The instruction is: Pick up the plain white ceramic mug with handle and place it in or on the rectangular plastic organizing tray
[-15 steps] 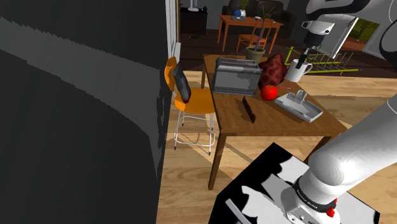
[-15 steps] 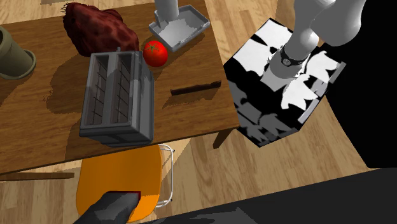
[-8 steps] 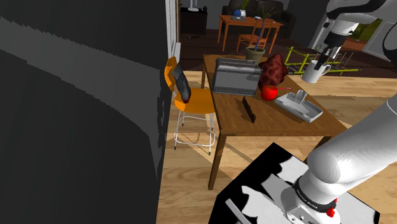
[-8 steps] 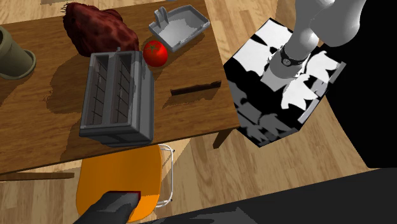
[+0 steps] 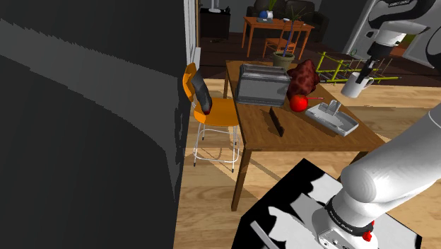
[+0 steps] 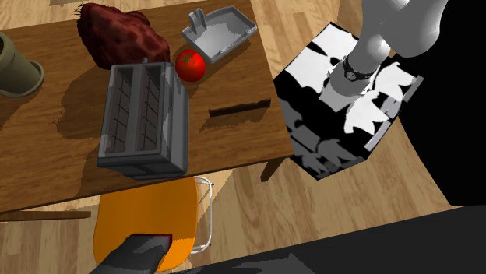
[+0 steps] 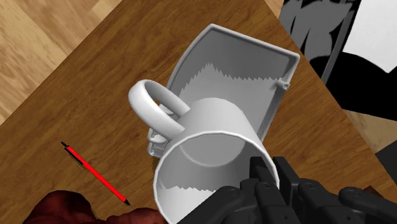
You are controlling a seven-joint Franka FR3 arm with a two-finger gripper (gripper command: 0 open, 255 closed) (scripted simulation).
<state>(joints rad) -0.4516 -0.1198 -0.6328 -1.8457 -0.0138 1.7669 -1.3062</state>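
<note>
A plain white mug (image 5: 355,86) with a loop handle (image 7: 156,108) hangs tilted in the air, high over the table's right edge in the shoulder view. My black gripper (image 5: 367,71) is shut on its rim; in the wrist view the gripper (image 7: 270,181) clasps the mug (image 7: 210,149) at the rim's edge. The grey rectangular tray (image 5: 332,117) lies on the wooden table (image 5: 311,138). Past the mug, the wrist view shows the tray (image 7: 238,67) directly beneath it. The second exterior view has the tray (image 6: 222,31) at the table's top corner.
A grey toaster (image 5: 261,83), a red tomato (image 5: 300,102), a brown lumpy thing (image 5: 304,75) and a dark strip (image 5: 277,122) share the table. A red pen (image 7: 95,173) lies near the tray. An orange chair (image 5: 215,109) stands at the table's left. The stand (image 6: 346,101) sits beside the table.
The arm has carried the mug toward the shoulder view's right. In the second exterior view the mug has gone out of the top edge above the tray.
</note>
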